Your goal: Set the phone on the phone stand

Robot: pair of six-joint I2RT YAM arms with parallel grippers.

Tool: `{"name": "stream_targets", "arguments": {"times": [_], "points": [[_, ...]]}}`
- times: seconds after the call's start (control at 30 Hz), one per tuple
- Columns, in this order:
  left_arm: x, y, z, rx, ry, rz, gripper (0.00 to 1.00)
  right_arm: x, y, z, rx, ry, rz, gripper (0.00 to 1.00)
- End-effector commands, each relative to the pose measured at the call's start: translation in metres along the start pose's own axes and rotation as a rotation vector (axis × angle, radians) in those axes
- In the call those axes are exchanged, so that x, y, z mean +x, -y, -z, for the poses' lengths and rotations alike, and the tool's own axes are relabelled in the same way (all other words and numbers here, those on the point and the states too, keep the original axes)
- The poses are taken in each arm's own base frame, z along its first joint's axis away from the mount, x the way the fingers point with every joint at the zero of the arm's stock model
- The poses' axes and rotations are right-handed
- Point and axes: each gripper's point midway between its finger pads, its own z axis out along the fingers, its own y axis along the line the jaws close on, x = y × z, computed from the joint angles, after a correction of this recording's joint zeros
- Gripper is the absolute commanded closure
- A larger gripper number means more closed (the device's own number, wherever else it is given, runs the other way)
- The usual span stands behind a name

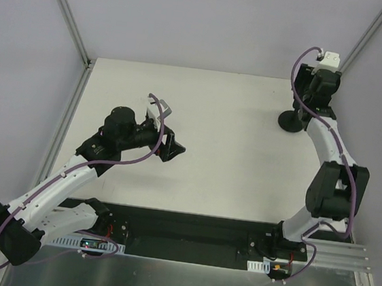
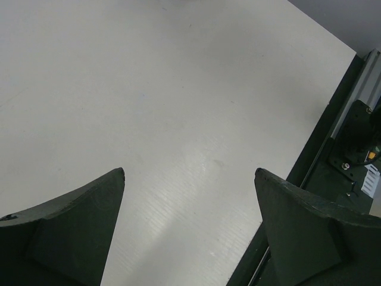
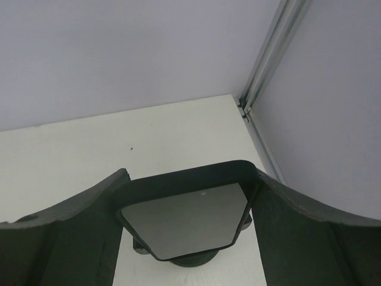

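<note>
The phone (image 3: 184, 217), a glossy black slab, lies tilted between the fingers of my right gripper (image 3: 191, 173). Both of its side edges touch the fingers, so the gripper is shut on it. Directly under the phone sits the phone stand (image 3: 196, 260); its round base and two side prongs peek out below. Whether the phone rests in the cradle I cannot tell. From above, the right gripper (image 1: 313, 94) hangs over the stand's disc base (image 1: 291, 122) at the far right, and the phone shows just left of the gripper. My left gripper (image 1: 174, 148) (image 2: 190, 173) is open and holds nothing, mid-left over the table.
The white table (image 1: 224, 153) ends at grey walls with metal corner posts (image 3: 268, 59) close behind the stand. A black mounting rail (image 2: 333, 149) runs along the near edge by the arm bases.
</note>
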Motion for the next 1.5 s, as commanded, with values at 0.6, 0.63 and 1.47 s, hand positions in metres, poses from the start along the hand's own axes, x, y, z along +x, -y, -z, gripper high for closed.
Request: {"name": "stream_targets", "arguments": {"times": [0.6,0.63,1.47], "points": [[0.011,-0.021,-0.015,-0.056,-0.06,-0.036,0.13,-0.076,0.089,-0.133,0.1,0.239,-0.103,1.0],[0.011,-0.021,-0.015,-0.054,-0.059,-0.035,0.13,-0.075,0.09,-0.135,0.104,0.235,-0.104,1.0],[-0.015,0.007,0.008,0.016,0.039,-0.049,0.13,-0.05,0.136,0.022,0.462,0.08,-0.211,0.03]]}}
